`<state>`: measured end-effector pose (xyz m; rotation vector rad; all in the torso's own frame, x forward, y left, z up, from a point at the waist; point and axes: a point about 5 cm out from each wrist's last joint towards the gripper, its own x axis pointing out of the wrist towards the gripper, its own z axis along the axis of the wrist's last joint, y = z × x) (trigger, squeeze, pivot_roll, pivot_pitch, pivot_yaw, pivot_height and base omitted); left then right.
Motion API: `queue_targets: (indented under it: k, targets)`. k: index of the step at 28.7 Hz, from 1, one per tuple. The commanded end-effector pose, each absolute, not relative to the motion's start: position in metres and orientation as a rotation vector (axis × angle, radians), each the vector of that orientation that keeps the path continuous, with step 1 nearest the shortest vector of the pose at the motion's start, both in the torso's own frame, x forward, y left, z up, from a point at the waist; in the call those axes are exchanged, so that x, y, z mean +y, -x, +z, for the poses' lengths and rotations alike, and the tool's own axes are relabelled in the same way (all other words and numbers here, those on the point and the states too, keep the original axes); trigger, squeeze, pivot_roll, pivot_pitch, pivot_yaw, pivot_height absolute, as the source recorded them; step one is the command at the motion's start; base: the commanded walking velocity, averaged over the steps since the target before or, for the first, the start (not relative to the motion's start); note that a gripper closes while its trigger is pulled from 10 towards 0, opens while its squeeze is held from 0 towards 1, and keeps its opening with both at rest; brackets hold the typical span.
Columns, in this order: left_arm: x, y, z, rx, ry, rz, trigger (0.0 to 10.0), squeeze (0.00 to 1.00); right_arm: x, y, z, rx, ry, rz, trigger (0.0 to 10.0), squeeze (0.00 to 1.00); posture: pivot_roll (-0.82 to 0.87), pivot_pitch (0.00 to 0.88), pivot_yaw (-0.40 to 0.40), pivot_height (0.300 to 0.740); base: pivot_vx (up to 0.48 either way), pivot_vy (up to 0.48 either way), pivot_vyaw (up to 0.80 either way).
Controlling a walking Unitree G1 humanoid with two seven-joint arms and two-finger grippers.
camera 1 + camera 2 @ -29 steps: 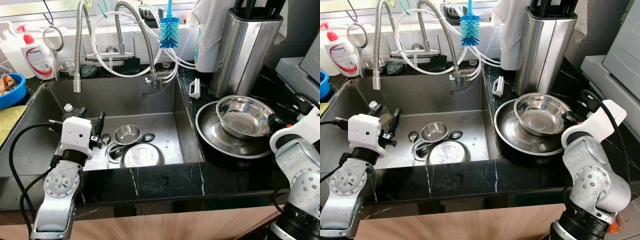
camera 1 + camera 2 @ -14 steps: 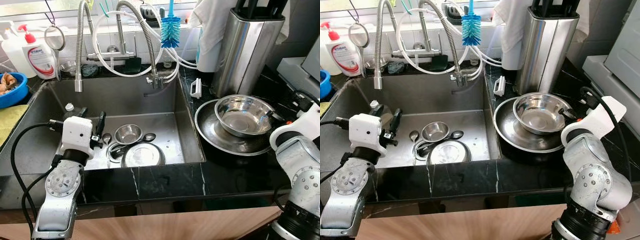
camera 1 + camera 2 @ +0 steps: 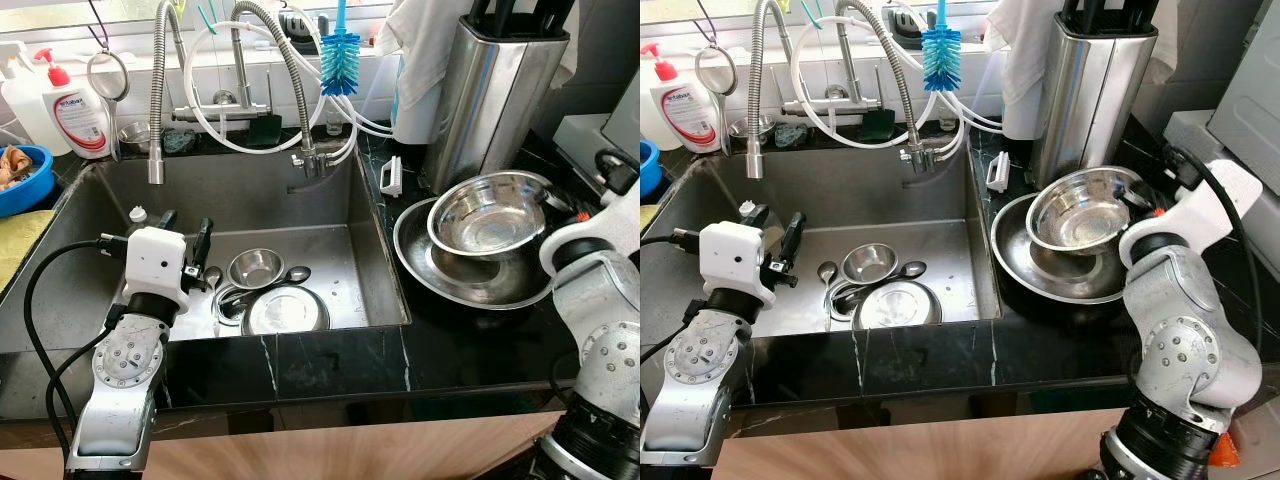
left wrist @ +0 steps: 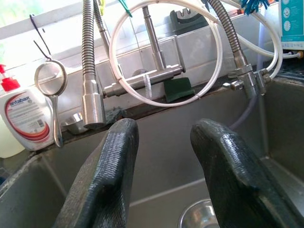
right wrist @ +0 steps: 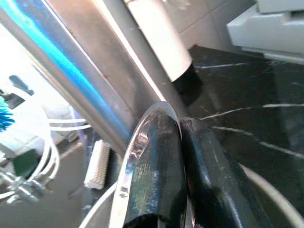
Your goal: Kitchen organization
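Note:
On the black counter to the right of the sink, my right gripper (image 3: 1140,208) is shut on the right rim of a steel bowl (image 3: 488,214). The bowl hangs tilted just above a wide steel basin (image 3: 470,285). In the right wrist view both fingers pinch the bowl's shiny rim (image 5: 137,142). My left gripper (image 3: 185,233) hovers open over the left side of the sink (image 3: 330,200), holding nothing. On the sink floor lie a small steel bowl (image 3: 255,268), a round steel plate (image 3: 285,312) and spoons (image 3: 212,276).
A tall steel knife block (image 3: 495,90) stands right behind the basin. A white scrub brush (image 3: 390,177) lies at the sink's right edge. Hose faucets (image 3: 158,90), a blue bottle brush (image 3: 338,60), a soap bottle (image 3: 78,115) and a blue bowl (image 3: 22,180) line the back and left.
The right gripper has raised the steel bowl off the wide basin and tipped it. The left arm has barely shifted.

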<state>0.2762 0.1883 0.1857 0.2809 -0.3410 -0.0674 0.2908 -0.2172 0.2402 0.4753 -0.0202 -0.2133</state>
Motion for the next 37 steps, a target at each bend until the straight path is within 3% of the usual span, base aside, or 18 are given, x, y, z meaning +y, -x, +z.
queue_targets:
  k: [1, 9, 15, 16, 17, 18, 23, 37]
  targets:
    - [0.188, -0.278, 0.189, -0.351, -0.267, -0.066, 10.0, 0.00, -0.214, -0.289, 0.252, -0.086, -0.499, -0.176, 0.0, 0.00, 0.01, 0.022, 0.026, 0.740, 0.000, 0.000, 0.00]
    - [0.189, -0.278, 0.189, -0.352, -0.268, -0.060, 10.0, 0.00, -0.208, -0.290, 0.261, -0.152, -0.545, -0.126, 0.0, 0.00, 0.01, 0.030, 0.025, 0.740, 0.000, 0.000, 0.00]
    - [0.187, -0.280, 0.192, -0.360, -0.257, -0.056, 10.0, 0.00, -0.195, -0.286, 0.278, -0.287, -0.583, 0.036, 0.0, 0.00, 0.02, 0.029, 0.025, 0.740, 0.000, 0.000, 0.00]
    - [0.187, -0.280, 0.191, -0.355, -0.247, -0.058, 10.0, 0.00, -0.193, -0.285, 0.279, -0.296, -0.564, 0.057, 8.9, 0.00, 0.02, 0.030, 0.026, 0.740, 0.000, 0.000, 0.00]
    - [0.187, -0.280, 0.191, -0.352, -0.240, -0.059, 10.0, 0.00, -0.191, -0.285, 0.280, -0.303, -0.551, 0.071, 8.9, 0.00, 0.02, 0.030, 0.026, 0.740, 0.000, 0.000, 0.00]
    - [0.186, -0.281, 0.190, -0.338, -0.232, -0.071, 10.0, 0.00, -0.183, -0.281, 0.286, -0.352, -0.498, 0.146, 10.0, 0.00, 0.02, 0.030, 0.027, 0.740, 0.000, 0.000, 0.00]
    - [0.180, -0.285, 0.185, -0.294, -0.187, -0.137, 10.0, 0.00, -0.162, -0.267, 0.296, -0.458, -0.500, 0.362, 10.0, 0.00, 0.02, 0.030, 0.031, 0.740, 0.000, 0.000, 0.00]
    - [0.174, -0.298, 0.194, -0.171, 0.265, -0.298, 10.0, 0.00, -0.130, -0.225, 0.292, -0.582, -0.537, 0.813, 10.0, 0.00, 0.02, 0.036, 0.031, 0.740, 0.000, 0.000, 0.00]
